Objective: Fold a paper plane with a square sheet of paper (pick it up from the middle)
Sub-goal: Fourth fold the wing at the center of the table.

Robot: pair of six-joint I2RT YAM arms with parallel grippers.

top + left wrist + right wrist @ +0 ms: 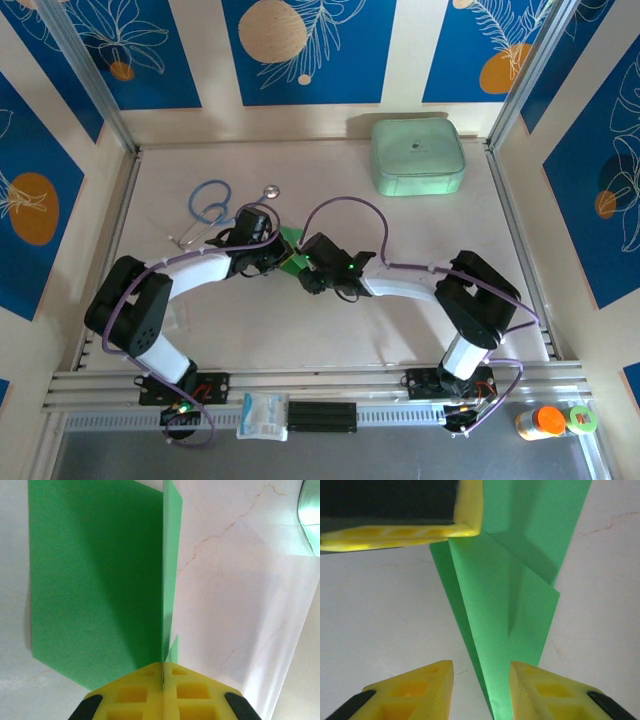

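The sheet of paper (pixel 505 595) sits mid-table between the two arms, already creased into a narrower, tapering shape, and the coming move turns on how its long axis runs relative to the two sets of jaws. The left gripper (pixel 162 672) is pressed tight on one end of the crease. From its wrist camera one flap stands upright and is seen edge-on straight ahead, while the other flap spreads off to the left, held up off the table. The right gripper (pixel 481 672) faces it from the opposite end with its jaws partly apart. The narrow, pointed end of the paper runs lengthwise into the gap between its fingers, closer to the right-hand finger in that view than the left-hand one. The long axis therefore lies roughly along the line joining the two grippers, and the fold runs the same way. The right arm appears to be the free one and is lined up with the tip, so it looks better placed to make the next pinch or press while the left arm anchors the sheet. I cannot say for certain whether the paper's edge touches the right-hand finger or only passes beside it, as the view there is too close. The overhead camera shows just a sliver of green between the wrists.
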